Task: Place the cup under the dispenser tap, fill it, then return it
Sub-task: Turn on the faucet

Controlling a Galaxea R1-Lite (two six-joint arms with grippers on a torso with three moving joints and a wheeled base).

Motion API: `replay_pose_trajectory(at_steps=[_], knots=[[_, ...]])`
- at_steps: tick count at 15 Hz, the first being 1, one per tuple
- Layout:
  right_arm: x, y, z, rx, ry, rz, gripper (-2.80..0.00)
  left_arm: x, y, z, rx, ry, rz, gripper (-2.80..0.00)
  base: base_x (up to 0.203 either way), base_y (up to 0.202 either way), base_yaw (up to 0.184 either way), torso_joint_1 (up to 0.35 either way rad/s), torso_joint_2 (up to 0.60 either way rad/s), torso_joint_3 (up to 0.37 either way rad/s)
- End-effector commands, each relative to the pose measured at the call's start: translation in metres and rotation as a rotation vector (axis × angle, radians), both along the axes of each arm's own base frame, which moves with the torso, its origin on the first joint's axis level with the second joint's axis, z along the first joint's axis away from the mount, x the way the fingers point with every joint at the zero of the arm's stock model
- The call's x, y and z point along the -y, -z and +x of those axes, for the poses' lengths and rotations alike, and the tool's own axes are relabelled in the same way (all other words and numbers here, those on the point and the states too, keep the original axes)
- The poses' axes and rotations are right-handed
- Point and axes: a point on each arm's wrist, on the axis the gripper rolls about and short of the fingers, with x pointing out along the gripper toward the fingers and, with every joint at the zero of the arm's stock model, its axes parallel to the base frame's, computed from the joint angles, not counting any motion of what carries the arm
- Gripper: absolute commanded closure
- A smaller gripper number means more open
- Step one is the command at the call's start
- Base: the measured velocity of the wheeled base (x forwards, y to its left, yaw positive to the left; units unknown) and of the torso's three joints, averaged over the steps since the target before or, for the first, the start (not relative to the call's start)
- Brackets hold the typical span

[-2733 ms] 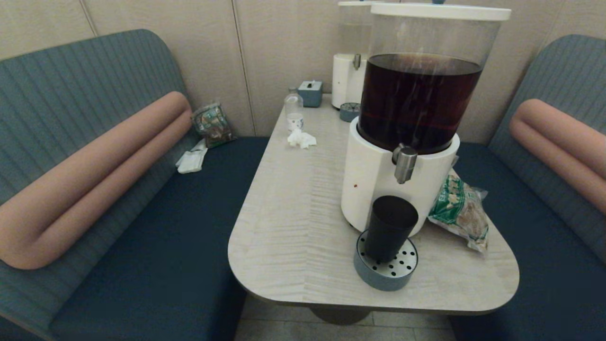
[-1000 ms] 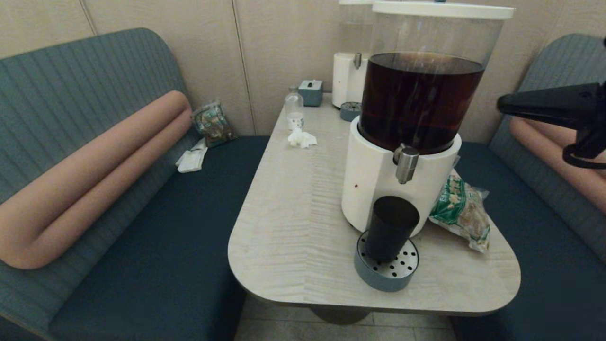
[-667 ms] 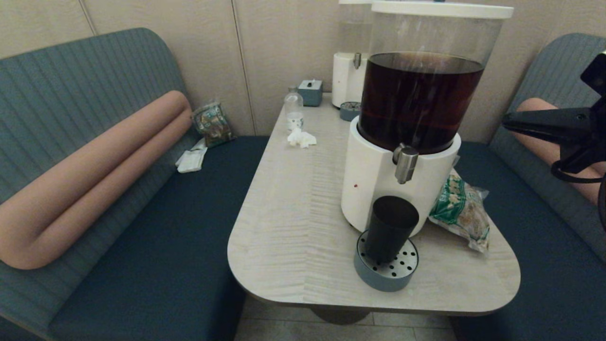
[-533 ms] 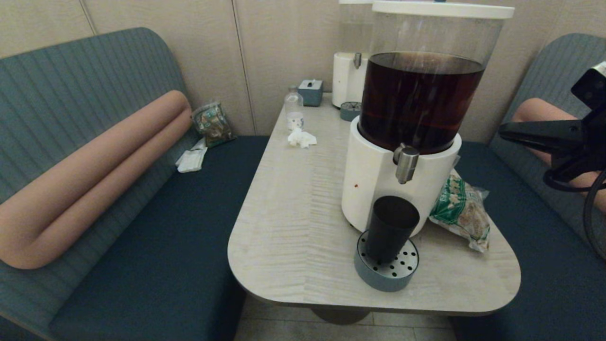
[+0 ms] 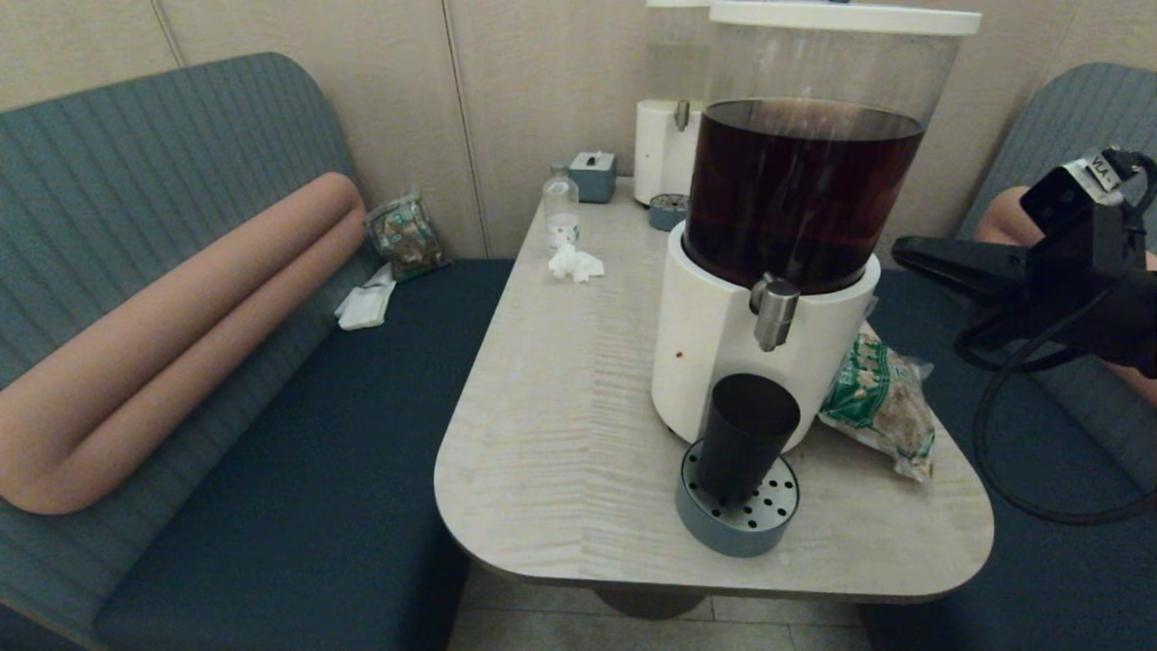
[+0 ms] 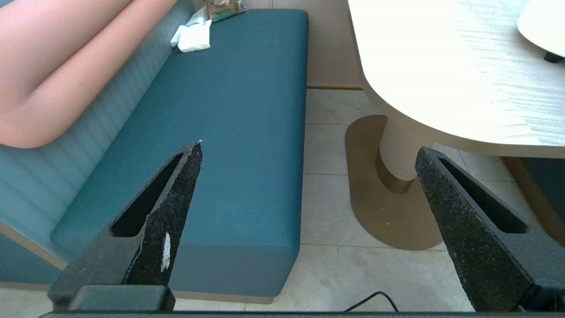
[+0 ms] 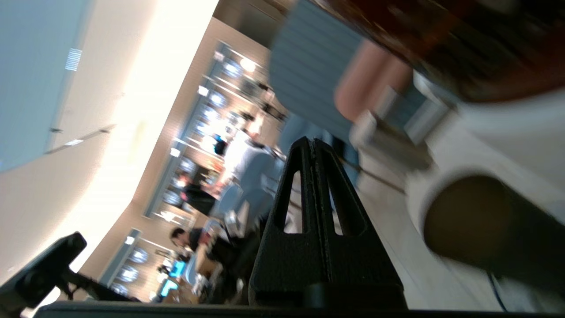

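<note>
The dark smoky cup [image 5: 747, 438] stands upright on the round grey drip tray [image 5: 734, 524], right below the brushed-steel dispenser tap [image 5: 774, 313] of the big white-based dispenser [image 5: 714, 353] holding dark brown drink. My right gripper [image 5: 899, 249] is shut, empty, in the air to the right of the dispenser at about tap height, pointing toward it; it also shows as my right gripper [image 7: 312, 143] in the right wrist view, with the blurred cup [image 7: 476, 221] off to one side. My left gripper [image 6: 309, 148] is open and empty, raised above table height in front of the blue bench and table.
A green snack bag [image 5: 881, 402] lies right of the dispenser. Behind stand a second dispenser [image 5: 664, 136] with colourless liquid, a small clear bottle [image 5: 561, 210], crumpled tissue [image 5: 575, 264] and a grey box [image 5: 593, 176]. Blue benches flank the table [image 5: 560, 434].
My right arm rose into view from the right and has moved left toward the dispenser. The cup has stayed on the drip tray.
</note>
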Motion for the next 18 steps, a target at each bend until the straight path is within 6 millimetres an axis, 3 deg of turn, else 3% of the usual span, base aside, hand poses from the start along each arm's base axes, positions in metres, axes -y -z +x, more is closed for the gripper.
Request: replay_pose_trajectory(at_steps=[1,14,18], knots=[[-0.021,0.017,0.015,-0.01,0.005,0.059,0.0,0.0,0.0,0.0,-0.002,-0.001,0.0,-2.8,0.0,0.0,0.0,0.0,0.0,0.0],[-0.027,0.041,0.039,-0.074,-0.008,0.051,0.0,0.0,0.0,0.0,-0.002,-0.001,0.0,-2.8,0.0,0.0,0.0,0.0,0.0,0.0],[-0.03,0.04,0.041,-0.062,-0.041,0.039,0.0,0.0,0.0,0.0,-0.002,-0.001,0.0,-2.8,0.0,0.0,0.0,0.0,0.0,0.0]])
